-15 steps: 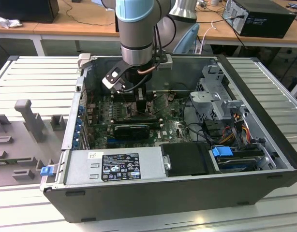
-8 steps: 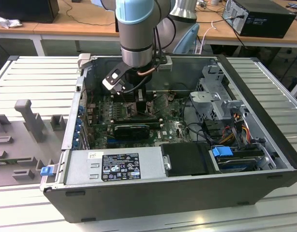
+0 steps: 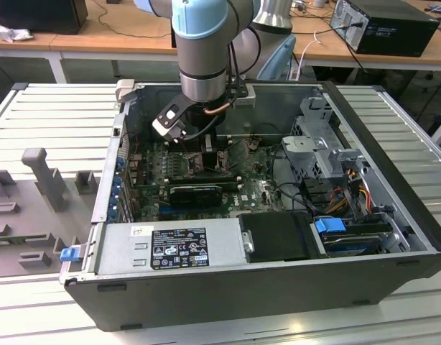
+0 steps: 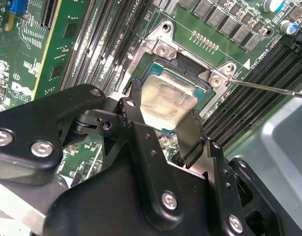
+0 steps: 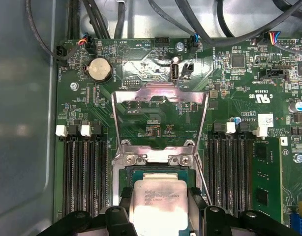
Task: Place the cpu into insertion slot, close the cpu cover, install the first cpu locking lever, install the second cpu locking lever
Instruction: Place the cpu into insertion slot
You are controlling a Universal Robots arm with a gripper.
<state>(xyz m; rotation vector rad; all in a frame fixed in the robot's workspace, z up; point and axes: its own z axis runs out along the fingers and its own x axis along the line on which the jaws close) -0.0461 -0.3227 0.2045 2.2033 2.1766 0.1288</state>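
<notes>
My gripper [image 4: 163,120] is open around the cpu [image 4: 166,100], a silvery square chip lying between the black fingers [image 4: 133,105]. The chip sits in the insertion slot [image 4: 193,77], whose dark rim shows around it on the green board. In the first wrist view the cpu [image 5: 158,199] sits between the fingertips [image 5: 195,199] in the insertion slot [image 5: 141,170]. The cpu cover [image 5: 161,96] stands swung open, its metal frame folded back from the socket. A thin wire locking lever [image 5: 203,177] runs beside the socket, unlatched. In the exterior view the gripper [image 3: 206,154] is down inside the computer case.
Long black memory slots [image 5: 84,177] flank the socket on both sides. A long black card [image 3: 195,192] lies nearer the front. The power supply [image 3: 170,248], a drive cage [image 3: 321,144] and loose cables [image 3: 350,190] crowd the case; its walls [image 3: 109,172] hem the arm in.
</notes>
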